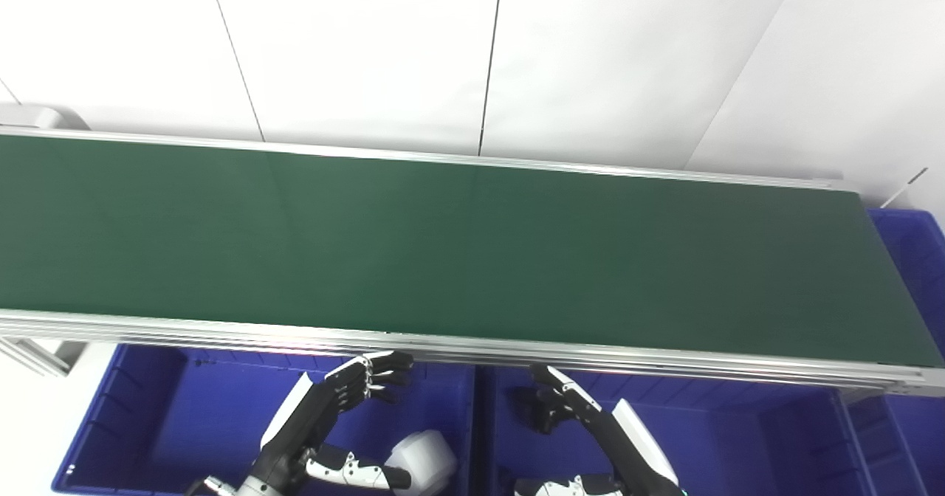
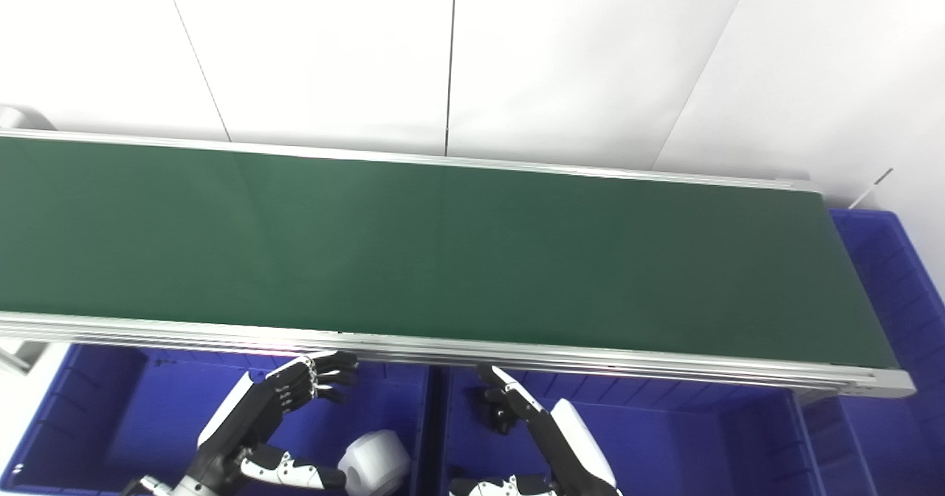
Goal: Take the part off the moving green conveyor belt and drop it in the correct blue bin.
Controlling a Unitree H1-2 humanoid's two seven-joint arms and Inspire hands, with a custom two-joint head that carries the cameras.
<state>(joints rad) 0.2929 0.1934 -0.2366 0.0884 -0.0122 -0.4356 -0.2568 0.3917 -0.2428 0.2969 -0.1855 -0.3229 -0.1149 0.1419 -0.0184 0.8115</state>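
The green conveyor belt (image 1: 458, 252) runs across the view with no part on it. My left hand (image 1: 365, 381) is open and empty, fingers apart, just below the belt's near rail over the left blue bin (image 1: 133, 422). My right hand (image 1: 550, 404) is open and empty, also below the rail, over the middle blue bin (image 1: 738, 444). A white rounded part (image 1: 421, 460) lies in the left bin near its right wall, beside my left forearm.
A third blue bin (image 1: 915, 260) stands past the belt's right end. The aluminium rail (image 1: 590, 359) edges the belt's near side. A white wall stands behind the belt. A grey frame piece (image 1: 33, 356) shows at the left.
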